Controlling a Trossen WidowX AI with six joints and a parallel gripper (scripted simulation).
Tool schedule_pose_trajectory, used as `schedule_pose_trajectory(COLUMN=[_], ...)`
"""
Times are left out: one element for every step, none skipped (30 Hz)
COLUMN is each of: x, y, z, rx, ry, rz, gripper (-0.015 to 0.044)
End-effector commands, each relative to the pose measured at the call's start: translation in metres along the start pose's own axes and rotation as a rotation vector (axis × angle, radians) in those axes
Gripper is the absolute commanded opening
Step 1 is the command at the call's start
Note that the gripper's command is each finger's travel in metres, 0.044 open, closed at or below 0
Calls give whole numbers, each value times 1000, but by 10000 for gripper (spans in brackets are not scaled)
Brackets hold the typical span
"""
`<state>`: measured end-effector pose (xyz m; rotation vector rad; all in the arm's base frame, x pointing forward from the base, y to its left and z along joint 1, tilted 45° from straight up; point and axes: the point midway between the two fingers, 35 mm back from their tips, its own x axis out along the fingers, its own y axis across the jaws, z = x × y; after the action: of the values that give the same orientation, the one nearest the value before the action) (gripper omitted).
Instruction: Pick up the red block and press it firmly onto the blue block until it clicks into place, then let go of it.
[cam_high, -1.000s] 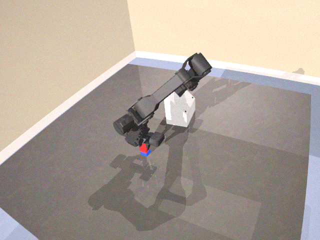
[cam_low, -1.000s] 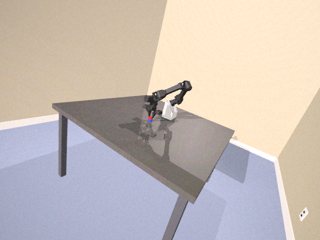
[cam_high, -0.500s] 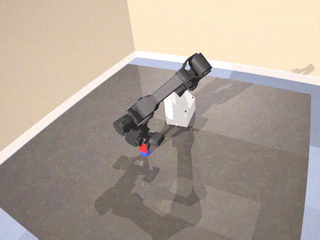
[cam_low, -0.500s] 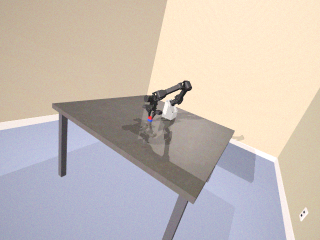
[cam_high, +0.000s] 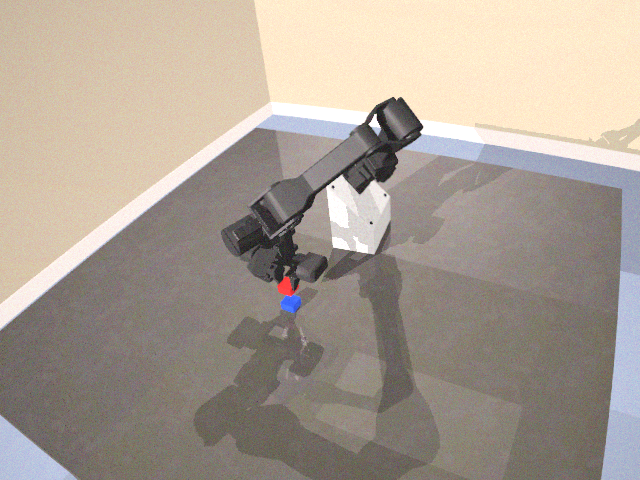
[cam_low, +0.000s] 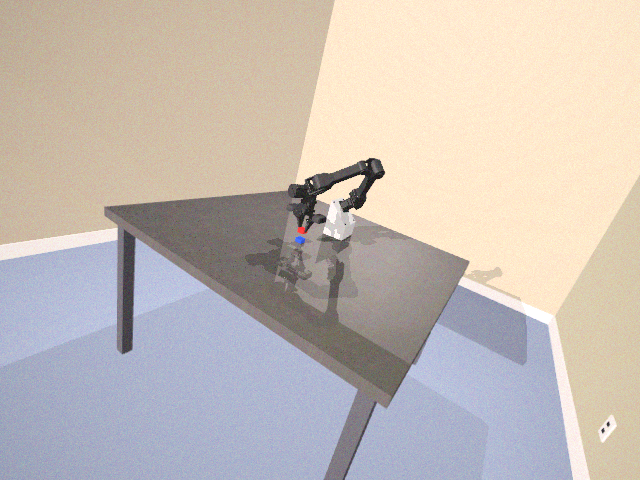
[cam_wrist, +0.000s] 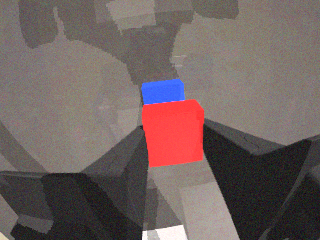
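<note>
While going by size, begin with the table (cam_high: 129, 310) (cam_low: 180, 222) (cam_wrist: 260, 75), dark-topped and crossed by shadows. Next comes to the black arm (cam_high: 330, 162) (cam_low: 338, 175), raised high at the elbow and angled down toward the blocks; then to the white mount (cam_high: 356, 227) (cam_low: 338, 224) (cam_wrist: 165, 234) behind them. At the arm's low end, find the end effector (cam_high: 288, 285) (cam_low: 303, 230) (cam_wrist: 173, 132), closed firmly on the red block (cam_high: 287, 287) (cam_low: 301, 230) (cam_wrist: 174, 134), with a finger against either side. Hangs above the blue block (cam_high: 290, 303) (cam_low: 299, 240) (cam_wrist: 162, 91), just apart from it, with a strip of table visible between in the exterior view. Shows the blue block resting on the table, its top uncovered.

Count the pick-up as done; count the joining as not done. Leaves the lining up, the lowering, the firm press to a click and the release. Seems about halfway, perhaps a little further. Probably needs a check of alignment before pushing; otherwise, could catch an edge and shove the blue block aside.
</note>
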<state>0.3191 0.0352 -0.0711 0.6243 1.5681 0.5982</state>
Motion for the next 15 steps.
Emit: schedule_pose_trajectory(x=[-13,-13,-12,-9,-4,2,6,9,10,10,10,10,10,10,10], y=[2,2,2,2,2,2,2,2,2,2,2,2,2,2,2], z=[4,4,4,4,4,3,3,3,3,3,3,3,3,4,4], rx=[-13,-13,-13,-13,-13,-13,-13,-13,-13,-13,-13,-13,-13,-13,-13], ry=[-8,-8,-8,-8,-8,-8,-8,-8,-8,-8,-8,-8,-8,-8,-8], rz=[-5,-5,-5,-5,-5,-5,-4,-4,-4,-4,-4,-4,-4,-4,-4], gripper=[0,0,0,0,0,0,0,0,0,0,0,0,0,0,0])
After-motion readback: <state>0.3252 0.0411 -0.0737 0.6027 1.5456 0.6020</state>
